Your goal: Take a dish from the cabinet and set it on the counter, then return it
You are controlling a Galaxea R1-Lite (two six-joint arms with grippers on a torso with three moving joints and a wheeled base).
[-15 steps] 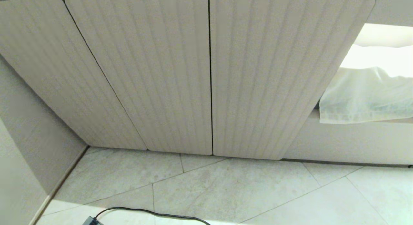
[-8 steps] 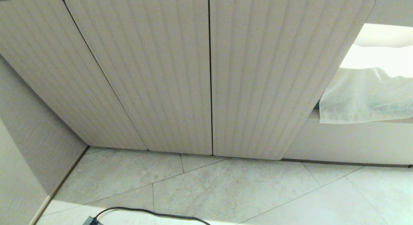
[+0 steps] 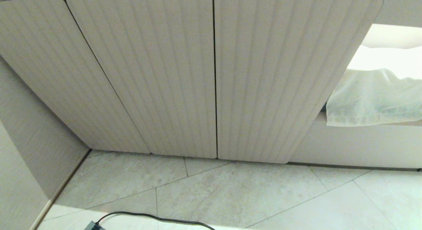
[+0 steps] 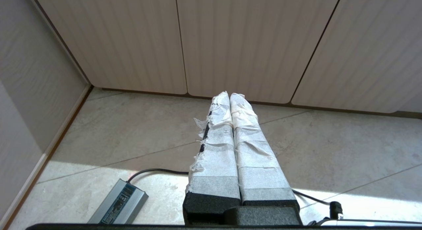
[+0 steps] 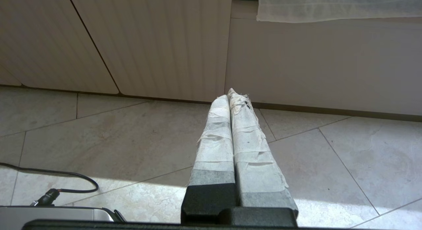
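Note:
The cabinet (image 3: 214,75) fills the head view, its fluted round-cornered doors all closed. The same doors show as the cabinet (image 4: 230,42) in the left wrist view and the cabinet (image 5: 148,42) in the right wrist view. The dish and the counter are out of view. My left gripper (image 4: 229,95) is shut, its tape-wrapped fingers pressed together and empty, pointing at the foot of the doors above the floor. My right gripper (image 5: 229,94) is likewise shut and empty, low over the tiles short of the cabinet base. Neither arm shows in the head view.
A white cloth (image 3: 372,98) hangs over a ledge right of the doors. A black cable (image 3: 148,216) and a grey power brick (image 4: 119,206) lie on the tiled floor (image 3: 247,197) near me. A beige wall panel (image 3: 29,150) closes the left side.

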